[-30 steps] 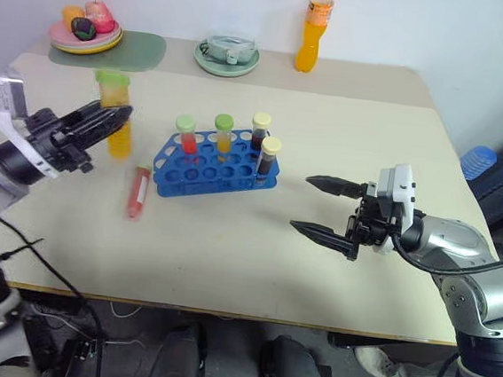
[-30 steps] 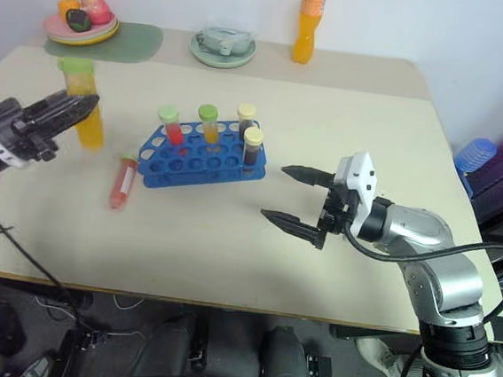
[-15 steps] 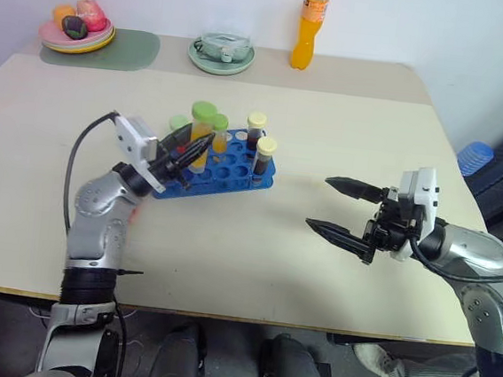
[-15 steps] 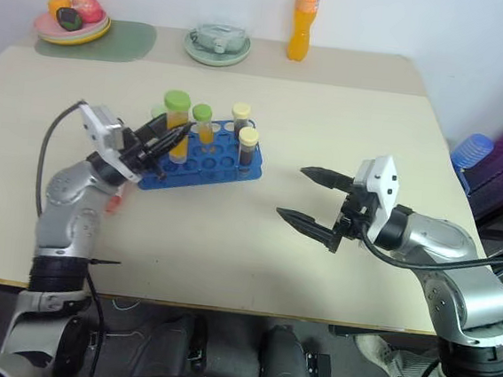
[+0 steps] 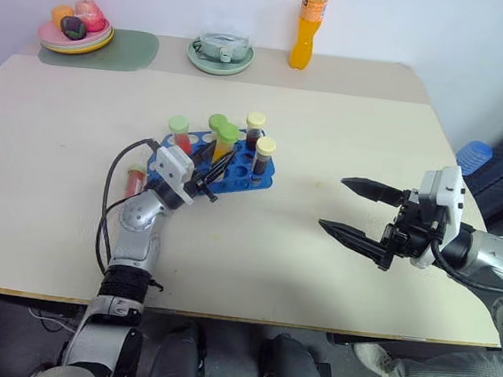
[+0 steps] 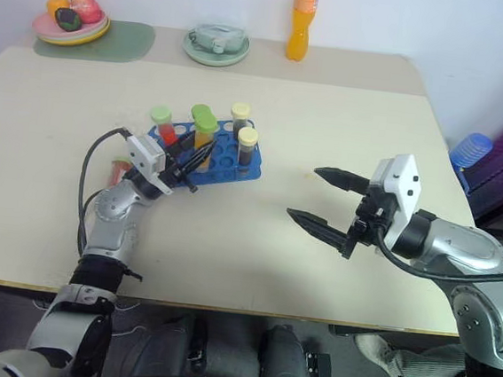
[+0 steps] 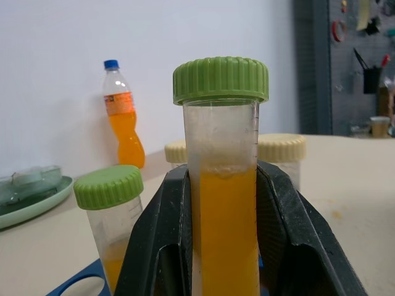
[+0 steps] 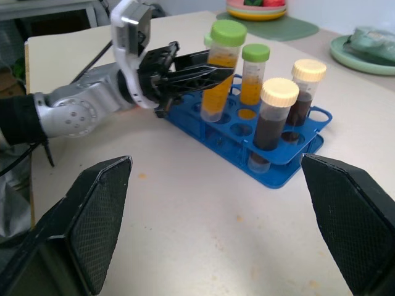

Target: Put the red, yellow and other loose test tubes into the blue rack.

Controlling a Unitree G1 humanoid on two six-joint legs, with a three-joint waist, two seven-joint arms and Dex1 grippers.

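Left gripper (image 8: 207, 73): clamped on a clear plastic test tube of yellow-orange liquid with green screw cap (image 7: 220, 179), held upright over the front row of the blue plastic tube rack (image 5: 235, 177). Right gripper (image 5: 356, 212): jaws wide apart, holding nothing, well apart from the rack above the beige table (image 5: 327, 142). Red-filled tube (image 5: 134, 177): lying on the table just beside the rack.

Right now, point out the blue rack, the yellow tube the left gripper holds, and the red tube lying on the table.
blue rack (image 5: 254, 176): left eye view, on its front right edge.
yellow tube (image 7: 226, 228): left wrist view, on the liquid between the fingers.
red tube (image 5: 133, 180): left eye view, on its body beside the rack.
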